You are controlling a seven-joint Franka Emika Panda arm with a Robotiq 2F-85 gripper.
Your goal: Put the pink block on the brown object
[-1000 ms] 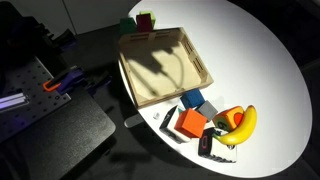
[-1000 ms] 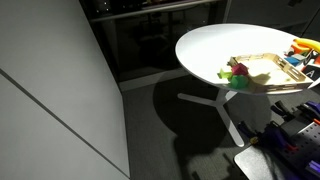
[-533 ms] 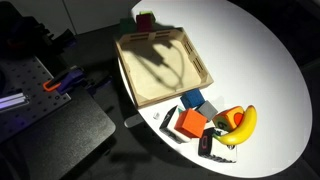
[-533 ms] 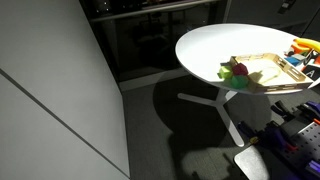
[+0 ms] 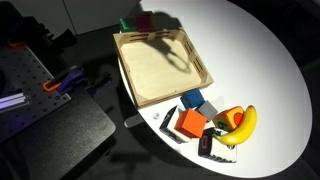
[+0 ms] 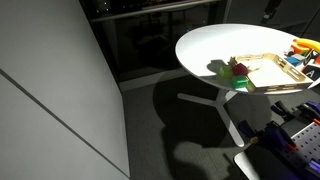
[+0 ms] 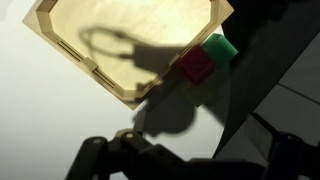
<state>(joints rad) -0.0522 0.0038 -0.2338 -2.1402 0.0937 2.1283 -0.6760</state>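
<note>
The pink block (image 7: 196,66) sits on the white round table (image 5: 250,60), just outside the rim of the brown wooden tray (image 7: 120,30) and not on it. In the wrist view it lies just outside the tray's lower-right side, with a green cube (image 7: 221,46) against its far right side; whether the two touch is hard to tell. Both cubes are close to the table's edge, where the dark floor begins. In an exterior view the pink block (image 6: 238,67) shows at the tray's end with green just below it.

The gripper (image 7: 190,160) comes in from the bottom of the wrist view, above the table and near of the tray. Its two dark fingers (image 7: 92,156) stand wide apart with nothing between them. Its shadow falls across the inside of the tray, which holds nothing else.

In an exterior view the tray (image 5: 165,70) lies on the left part of the table, its far corner in shadow. At its near right side lies a cluster of toys: an orange-red block (image 5: 190,123), a blue block (image 5: 193,98) and a banana (image 5: 246,122).
</note>
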